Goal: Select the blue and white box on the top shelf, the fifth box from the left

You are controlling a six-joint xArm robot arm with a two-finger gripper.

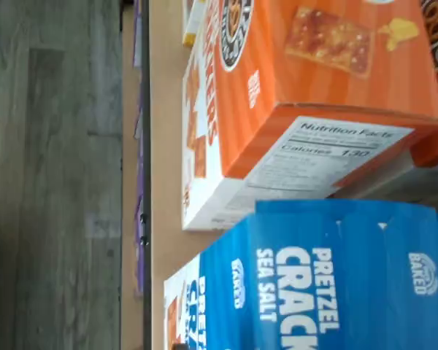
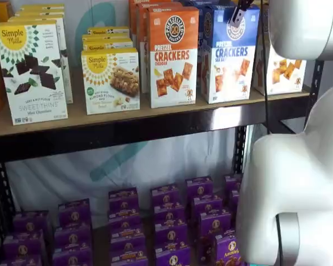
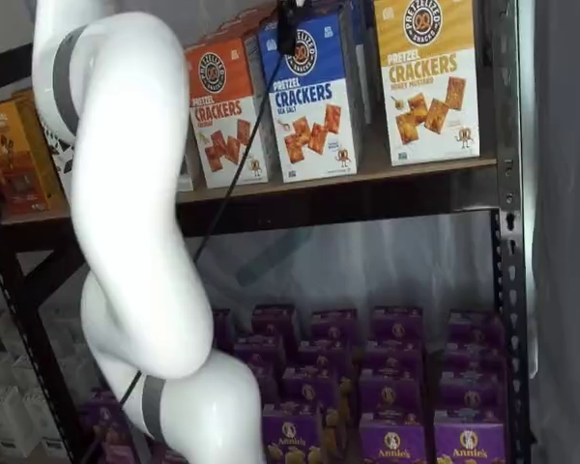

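Note:
The blue and white box [image 2: 230, 55] stands upright on the top shelf [image 2: 155, 128], between an orange box and a yellow one. It shows in both shelf views [image 3: 314, 106] and close up in the wrist view [image 1: 328, 284], where "PRETZEL CRACKERS SEA SALT" reads on its blue part. The shelf's tan board [image 1: 164, 146] and dark rail [image 3: 367, 193] also show. My gripper [image 2: 240, 11] hangs at the box's top front edge; only black fingers [image 3: 288, 27] with a cable show, and no gap can be made out.
The orange cheddar box [image 2: 173, 55] stands just left of the blue one, the yellow box [image 3: 427, 77] just right. Simple Mills boxes [image 2: 111, 80] stand further left. Several purple boxes [image 3: 396, 387] fill the lower level. My white arm [image 3: 126, 193] covers part of both shelf views.

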